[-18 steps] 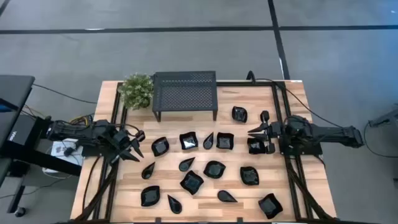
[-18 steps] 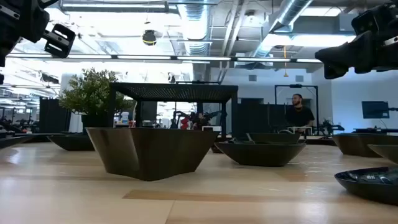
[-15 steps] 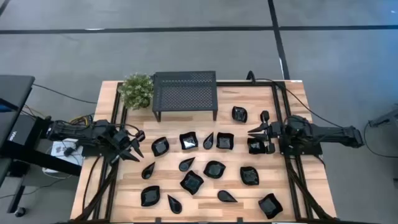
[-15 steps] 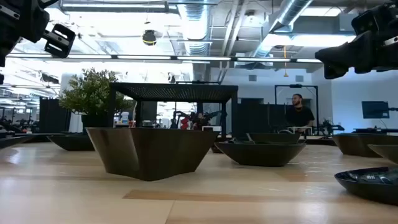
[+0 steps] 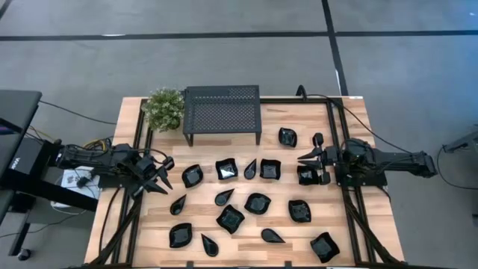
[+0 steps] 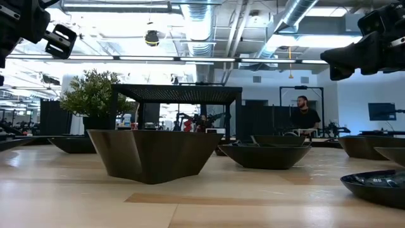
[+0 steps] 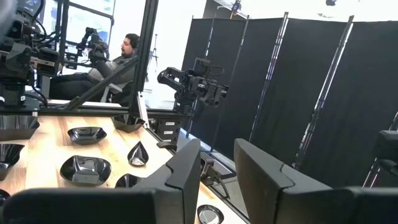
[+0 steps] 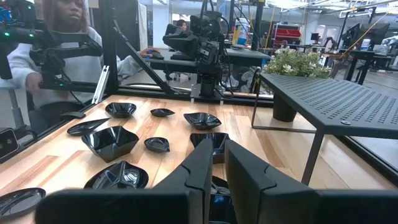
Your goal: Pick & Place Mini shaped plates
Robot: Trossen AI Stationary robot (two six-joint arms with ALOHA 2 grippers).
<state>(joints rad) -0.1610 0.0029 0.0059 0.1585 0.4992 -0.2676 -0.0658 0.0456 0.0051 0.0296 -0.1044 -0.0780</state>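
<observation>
Barely begun: the mini shaped plates (image 5: 230,217) lie scattered over the tabletop (image 5: 291,235); rack (image 5: 222,112) at 12 o'clock bare; left hand (image 5: 159,178) part-open, empty; right hand (image 5: 307,158) nearly closed, empty

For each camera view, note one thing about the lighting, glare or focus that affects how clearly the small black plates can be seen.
High view: even light, the mini shaped plates show small glints on the table. Low view: bright ceiling lights behind leave the nearest plate a dark silhouette. Left wrist view: bright window glare, the near fingers soft. Right wrist view: glossy highlights on a squarish plate, with the rack sharp.
</observation>
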